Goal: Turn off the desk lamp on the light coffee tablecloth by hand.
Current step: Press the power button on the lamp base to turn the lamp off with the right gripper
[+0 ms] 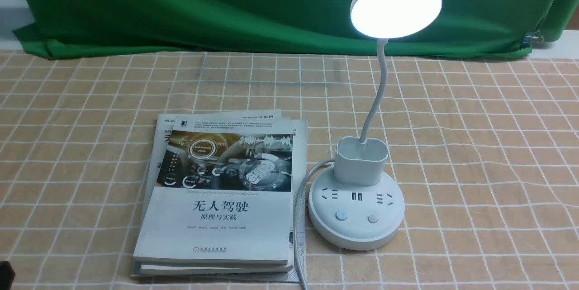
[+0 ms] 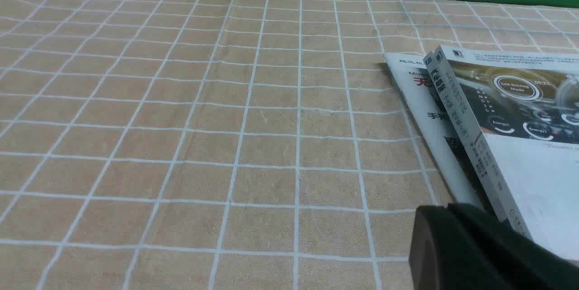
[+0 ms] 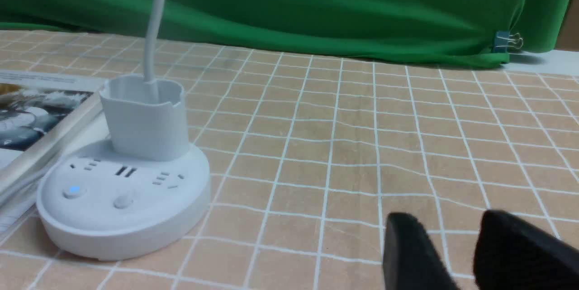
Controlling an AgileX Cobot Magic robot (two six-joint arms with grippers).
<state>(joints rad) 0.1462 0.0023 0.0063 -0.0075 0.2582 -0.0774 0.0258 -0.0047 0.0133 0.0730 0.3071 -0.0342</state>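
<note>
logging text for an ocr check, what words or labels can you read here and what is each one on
"无人驾驶": big title on the top book cover.
"原理与实践": same cover, just under the title.
"Self-Driving Mode": inside a ring on that cover's picture, left wrist view.
Too small or blurred to read: that cover's other small lines, its spine, and the lower book cover text.
desk lamp: no lettering visible.

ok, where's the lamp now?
Front view, right of centre: the lamp stands on the tablecloth, its base just right of the books.
</note>
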